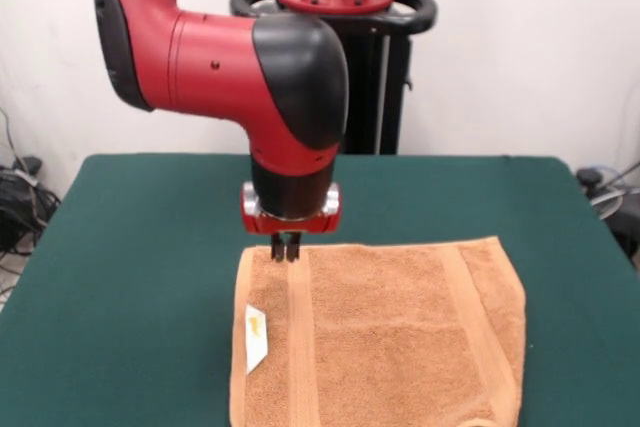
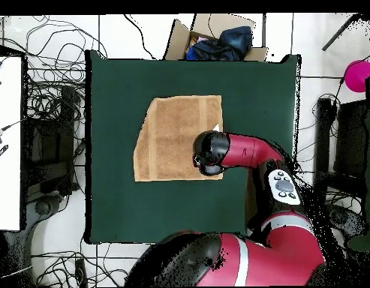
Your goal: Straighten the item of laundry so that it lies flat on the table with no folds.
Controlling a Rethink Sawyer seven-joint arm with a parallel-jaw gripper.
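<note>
Front view, end effector point(image 1: 287, 247) above towel point(image 1: 385, 337) far edge, fingers together.

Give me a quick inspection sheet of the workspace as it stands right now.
Surface: dark green table; only the towel lies on it.
Job's things: orange-tan towel spread mostly flat; its outline is skewed, narrower at one end, and an edge looks turned under. White tag shows near one side.
Clutter: nothing seen on the table.
Gripper: gripper above the towel's far edge near a corner, fingers close together and pointing down; they do not touch the cloth.
Cables: loose cables tangled on the floor beside the table.
Surroundings: cardboard box with dark cloth beyond one table edge; a pink round object on the floor.
</note>
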